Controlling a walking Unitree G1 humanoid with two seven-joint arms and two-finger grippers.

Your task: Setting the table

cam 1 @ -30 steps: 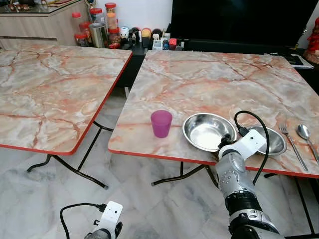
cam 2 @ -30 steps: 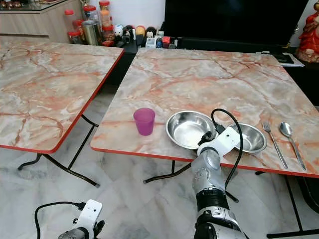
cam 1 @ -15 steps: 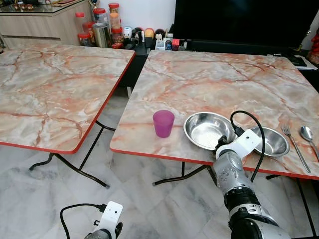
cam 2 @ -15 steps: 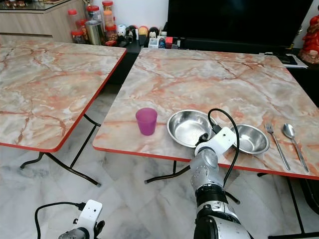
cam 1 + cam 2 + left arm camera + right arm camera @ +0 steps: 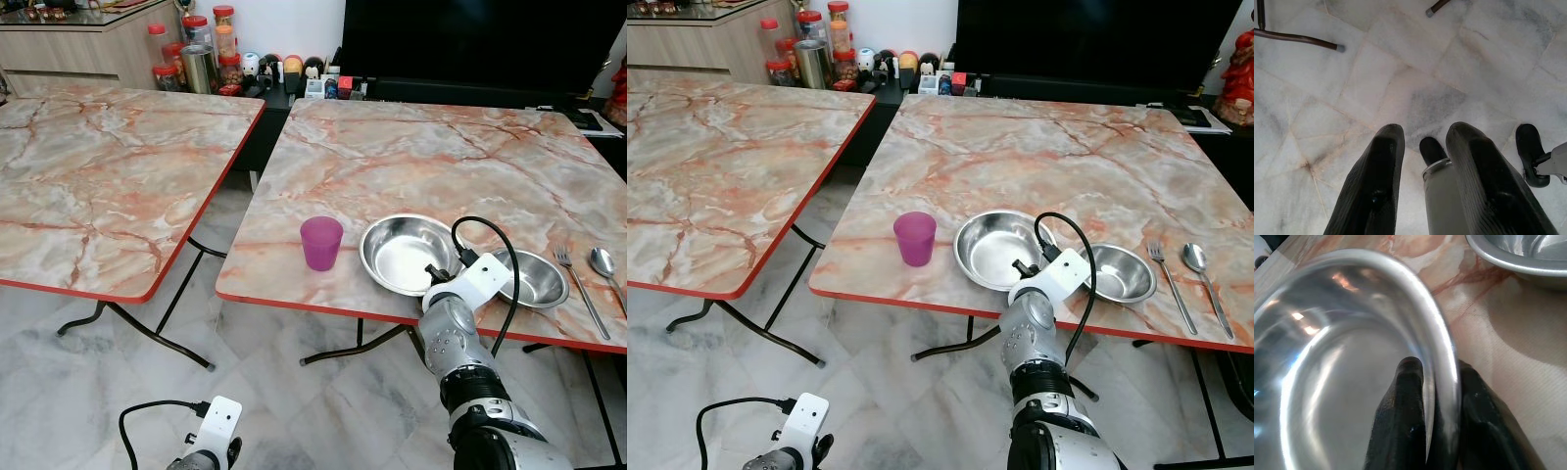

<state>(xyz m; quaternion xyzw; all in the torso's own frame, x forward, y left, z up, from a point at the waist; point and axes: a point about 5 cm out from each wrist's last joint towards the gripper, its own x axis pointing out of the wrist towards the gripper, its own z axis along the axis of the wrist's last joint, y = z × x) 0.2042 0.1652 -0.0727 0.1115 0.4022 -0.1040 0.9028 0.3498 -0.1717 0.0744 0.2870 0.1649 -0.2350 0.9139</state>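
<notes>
A large steel bowl (image 5: 404,255) sits near the front edge of the right marble table (image 5: 421,157). My right gripper (image 5: 1437,377) is at the bowl's near right rim, shut on it, with one black finger (image 5: 1400,421) inside and the other outside. To the right lie a smaller steel bowl (image 5: 534,277), a fork (image 5: 578,291) and a spoon (image 5: 600,262). A purple cup (image 5: 320,242) stands upright left of the large bowl. My left gripper (image 5: 1427,129) hangs open low over the floor.
A second marble table (image 5: 108,166) stands to the left across a narrow gap. Jars and small items (image 5: 201,59) line a low cabinet at the back, beside a dark TV (image 5: 470,39). The floor is pale marble tile (image 5: 294,401).
My right wrist has edged a little to the left, closer onto the large bowl's rim. The view shifted slightly. The left arm still hangs.
</notes>
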